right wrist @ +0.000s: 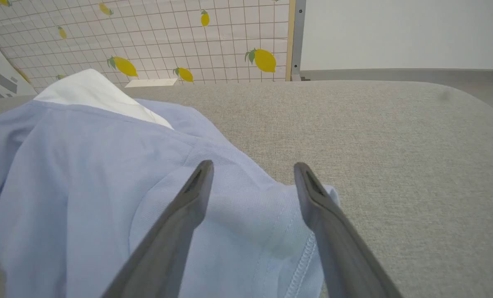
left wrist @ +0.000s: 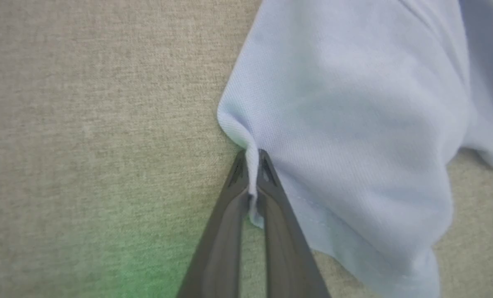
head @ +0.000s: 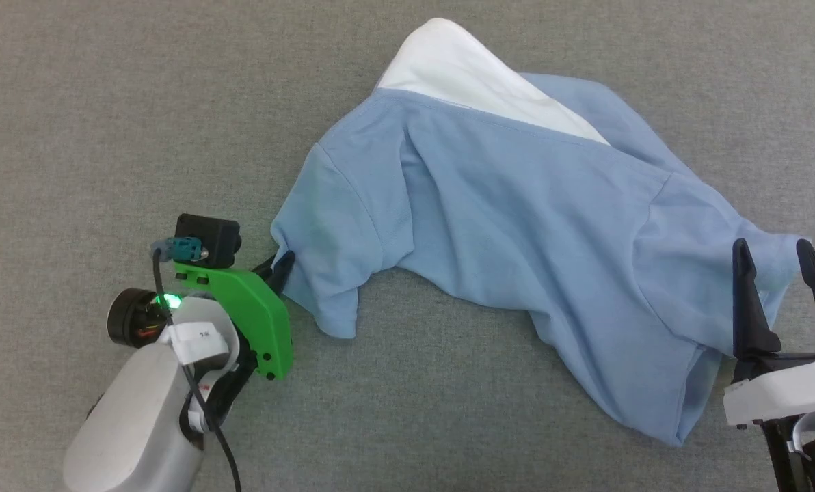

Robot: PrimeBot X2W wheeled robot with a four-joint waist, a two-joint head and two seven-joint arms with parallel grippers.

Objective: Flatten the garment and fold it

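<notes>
Garment (left wrist: 354, 124) edge inside left pincer (left wrist: 252, 156)

- garment (head: 517, 225): bunched; lower layers hidden, white panel (head: 462, 68) partly covered by blue fabric.
- left gripper (head: 279, 266): in the head view, fingers largely concealed behind its green mount (head: 257, 307) and the left sleeve edge.
- right gripper (head: 783, 273): body cut off by the head view's right and near edges.

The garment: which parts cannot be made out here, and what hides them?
- Head view: the garment lies bunched; its own folds hide the lower layers and part of the white panel.
- Left wrist view: top and right edges cut it; the left pincer covers the pinched hem.
- Right wrist view: whether the open right pincer touches it is unclear.
</notes>
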